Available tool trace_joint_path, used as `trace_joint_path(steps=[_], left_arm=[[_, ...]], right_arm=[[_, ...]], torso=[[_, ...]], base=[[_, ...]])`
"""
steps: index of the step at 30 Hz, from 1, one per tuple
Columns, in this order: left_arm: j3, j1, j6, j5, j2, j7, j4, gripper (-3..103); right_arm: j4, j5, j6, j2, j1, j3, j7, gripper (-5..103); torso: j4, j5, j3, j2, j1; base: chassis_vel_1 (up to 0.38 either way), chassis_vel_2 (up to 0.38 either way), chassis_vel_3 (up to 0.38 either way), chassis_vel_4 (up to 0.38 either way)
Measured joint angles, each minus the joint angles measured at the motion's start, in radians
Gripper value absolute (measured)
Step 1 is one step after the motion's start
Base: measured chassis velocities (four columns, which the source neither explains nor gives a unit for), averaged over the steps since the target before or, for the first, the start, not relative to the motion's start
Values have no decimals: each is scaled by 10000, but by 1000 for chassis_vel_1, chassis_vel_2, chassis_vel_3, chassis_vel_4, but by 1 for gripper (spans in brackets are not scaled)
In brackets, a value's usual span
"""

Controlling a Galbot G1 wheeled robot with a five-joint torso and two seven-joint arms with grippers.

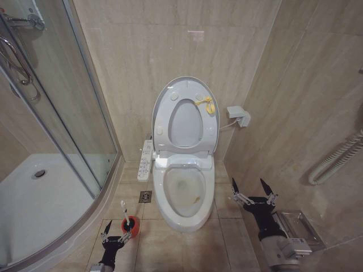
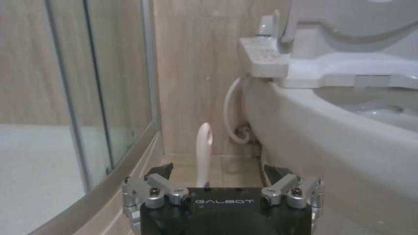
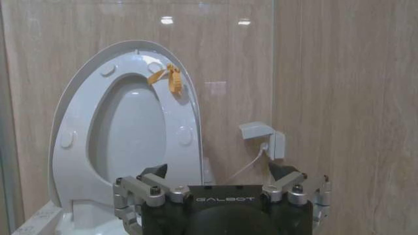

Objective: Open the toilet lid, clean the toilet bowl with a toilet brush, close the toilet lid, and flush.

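Standing raised: white toilet lid (image 1: 185, 90); toilet bowl (image 1: 182, 192) brown-stained

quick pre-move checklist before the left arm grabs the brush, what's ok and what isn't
1. Toilet lid raised against the wall: ok.
2. Toilet bowl exposed, basin stained: ok.
3. Toilet brush upright in red cup holder on the floor, left of the bowl: ok.
4. Left gripper open, just short of the brush handle: ok.
5. Handle between the fingers: not ok, not yet.
6. Right gripper open, right of the bowl, away from the brush: ok.
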Motion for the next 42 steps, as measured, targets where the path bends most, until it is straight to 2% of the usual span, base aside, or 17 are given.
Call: trace_joint_path(steps=[1, 11, 21, 34, 42], left_arm=[[-4, -70, -9, -22, -26, -22, 122, 93], [-168, -627, -292, -160, 118, -25, 1026, 93], [-50, -1728, -894, -365, 593, 428, 2587, 93], [238, -2269, -952, -128, 843, 618, 2968, 93], [524, -3078, -1128, -104, 1058, 741, 3636, 93]], right_arm=[[0, 0, 0, 0, 0, 0, 0, 100], [0, 0, 0, 0, 0, 0, 0, 100], [0, 0, 0, 0, 0, 0, 0, 100], [0, 0, 0, 0, 0, 0, 0, 100], [0, 0, 0, 0, 0, 0, 0, 100]], torso=[[0, -1, 0, 0, 0], [0, 0, 0, 0, 0], [-1, -1, 0, 0, 0], [0, 0, 0, 0, 0], [-1, 1, 0, 0, 0]], base=[[0, 0, 0, 0], [0, 0, 0, 0], [0, 0, 0, 0], [0, 0, 0, 0], [0, 0, 0, 0]])
